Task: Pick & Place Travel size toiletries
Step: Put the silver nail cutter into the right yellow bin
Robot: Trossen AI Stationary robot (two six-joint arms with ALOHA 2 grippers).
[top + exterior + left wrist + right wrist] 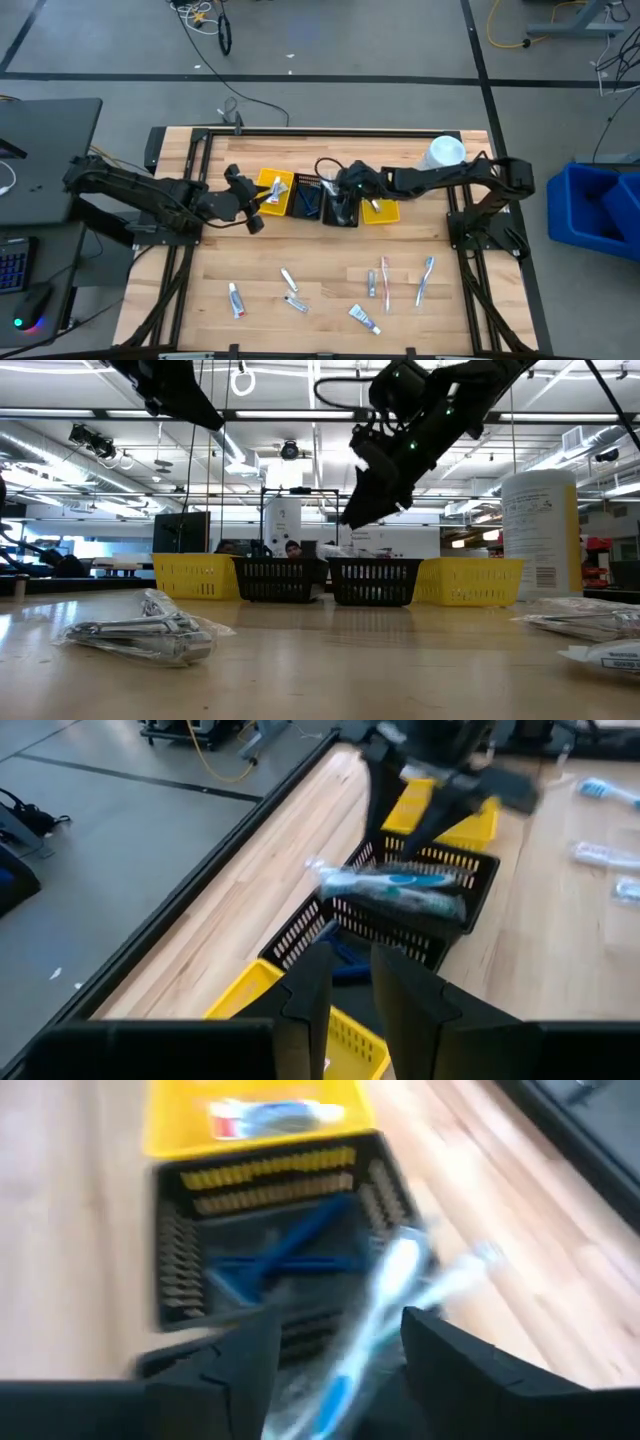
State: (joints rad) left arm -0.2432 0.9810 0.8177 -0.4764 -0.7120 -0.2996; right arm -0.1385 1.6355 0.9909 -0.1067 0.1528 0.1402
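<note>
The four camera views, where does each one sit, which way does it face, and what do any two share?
High view: above the table, looking straight down; both arms show, meeting over the baskets.
Low view: at table-top height, looking level at the basket row and the room; the right pincer hangs above it.
Left wrist view: on the left arm, facing the baskets; its own pincer shows.
Right wrist view: on the right arm, looking down; its pincer has a wrapped toothbrush between its fingers.
Shared: both wrist views show the black basket holding blue razors.
</note>
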